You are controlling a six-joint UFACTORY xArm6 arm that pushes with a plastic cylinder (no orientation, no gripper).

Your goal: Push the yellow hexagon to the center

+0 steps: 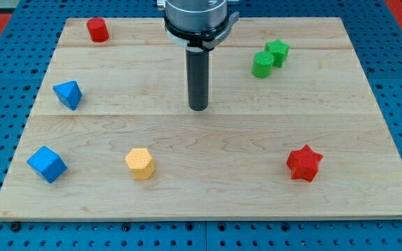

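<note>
The yellow hexagon (pixel 140 164) lies on the wooden board (pixel 208 188) at the lower left of centre. My tip (pixel 198 108) rests near the board's middle, up and to the right of the yellow hexagon and well apart from it. The rod rises straight from the tip to the arm's grey mount at the view's top.
A red block (pixel 98 30) sits at the top left. A blue triangular block (pixel 68 94) and a blue cube (pixel 47 164) sit on the left. Two green blocks (pixel 270 58) touch at the top right. A red star (pixel 304 163) sits at the lower right.
</note>
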